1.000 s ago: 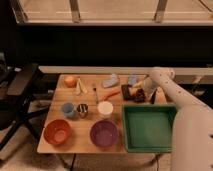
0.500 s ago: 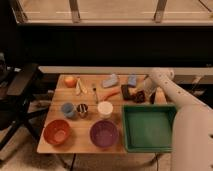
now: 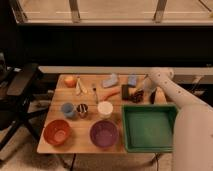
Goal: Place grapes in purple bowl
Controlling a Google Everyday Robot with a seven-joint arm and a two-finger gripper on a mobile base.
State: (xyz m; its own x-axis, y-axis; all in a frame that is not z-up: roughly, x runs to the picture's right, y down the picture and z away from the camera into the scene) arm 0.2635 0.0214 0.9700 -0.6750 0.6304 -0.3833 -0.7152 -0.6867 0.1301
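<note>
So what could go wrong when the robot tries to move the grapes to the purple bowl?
1. The gripper is shut at the grapes, a lumpy bunch. It may pinch only a few, so the bunch could slip or drop on lifting.
2. The green tray's corner lies between the grapes and the purple bowl; a low carry might bump it.
3. The orange bowl sits beside the purple one, so aim matters.

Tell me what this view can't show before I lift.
Camera view:
1. Gripper, shut at the grapes, back right of table: whether it holds them, hidden by its wrist.
2. Grapes: partly covered by gripper.
3. Dark cup contents: too small.
</note>
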